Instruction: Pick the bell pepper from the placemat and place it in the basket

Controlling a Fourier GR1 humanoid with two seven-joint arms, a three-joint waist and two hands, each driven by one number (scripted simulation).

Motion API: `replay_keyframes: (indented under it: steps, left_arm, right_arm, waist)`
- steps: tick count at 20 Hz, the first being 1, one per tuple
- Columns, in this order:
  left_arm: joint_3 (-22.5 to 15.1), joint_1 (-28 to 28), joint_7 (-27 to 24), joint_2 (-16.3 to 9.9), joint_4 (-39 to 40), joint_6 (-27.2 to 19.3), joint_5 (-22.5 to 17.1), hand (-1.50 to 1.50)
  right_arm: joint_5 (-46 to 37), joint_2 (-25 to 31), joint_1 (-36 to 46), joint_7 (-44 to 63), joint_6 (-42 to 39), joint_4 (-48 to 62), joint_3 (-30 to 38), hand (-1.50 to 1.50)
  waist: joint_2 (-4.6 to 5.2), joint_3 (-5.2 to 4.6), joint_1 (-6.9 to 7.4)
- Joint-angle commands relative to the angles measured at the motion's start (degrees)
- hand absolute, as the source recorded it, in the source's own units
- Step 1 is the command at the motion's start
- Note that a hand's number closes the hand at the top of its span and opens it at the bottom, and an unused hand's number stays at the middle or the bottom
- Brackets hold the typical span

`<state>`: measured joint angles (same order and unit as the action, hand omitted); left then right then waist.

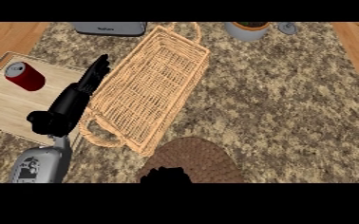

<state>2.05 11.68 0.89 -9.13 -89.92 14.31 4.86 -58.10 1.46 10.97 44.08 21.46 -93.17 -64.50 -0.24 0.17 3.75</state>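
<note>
Counter (280,99): speckled brown stone, with bare wood at its far left and far right corners.
Basket (151,83): a long woven tray with a loop handle at each end. It lies slanted in the middle of the counter and I see nothing inside it.
Placemat (200,159): round, brown and woven, at the bottom, just past the near end of the basket.
Wooden board (28,109): flat and pale, on the left, beside the basket.
My left hand (88,83): black, with straight fingers pointing up. It is open and holds nothing. It sits over the edge of the board, right beside the basket's left rim.
My right hand (167,175): only a dark bit shows at the bottom edge, over the placemat. I cannot tell if it is open or closed.
Bell pepper: I cannot see it. It may be hidden under my right hand.
Red can (24,76): standing on the board, well left of my left hand.
Grey toaster (108,27): at the top edge.
Pot (247,29): grey and round, at the top edge.
</note>
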Motion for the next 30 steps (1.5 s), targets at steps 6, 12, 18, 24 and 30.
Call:
replay_keyframes:
  steps: [6, 12, 18, 24, 30]
  left_arm:
    - [1.7, 0.4, 0.8, -1.1, 0.5, 0.4, -0.7, 0.0]
    - [1.4, 0.1, 0.3, -0.4, 1.1, -0.8, 0.2, 0.0]
    - [1.1, -0.1, 0.5, 0.1, 0.7, -1.1, 0.3, 0.0]
    - [0.9, 1.2, 0.7, 0.3, 0.1, -0.9, 0.1, 0.0]
    - [0.5, -0.1, -0.2, 0.4, 0.9, -0.6, 0.4, 0.0]
  right_arm:
    - [-1.5, -1.3, 5.3, 11.2, 13.9, -9.5, -7.3, 1.5]
    - [-5.8, -1.3, 9.4, 17.6, 11.4, -9.1, -5.0, 1.5]
    - [-8.8, -1.2, 13.4, 21.7, 10.3, -9.5, -1.2, 1.5]
    - [-13.2, -1.2, 14.7, 23.7, 10.7, -7.6, 3.1, 1.5]
    - [-18.6, -1.2, 13.7, 25.7, 13.7, -9.2, 7.3, 1.5]
  waist:
    - [-0.62, -0.24, -1.85]
    - [-0.77, -0.38, -3.27]
    - [-0.38, -0.33, -2.28]
    - [0.01, -0.31, -1.85]
    - [0.33, -0.25, -1.56]
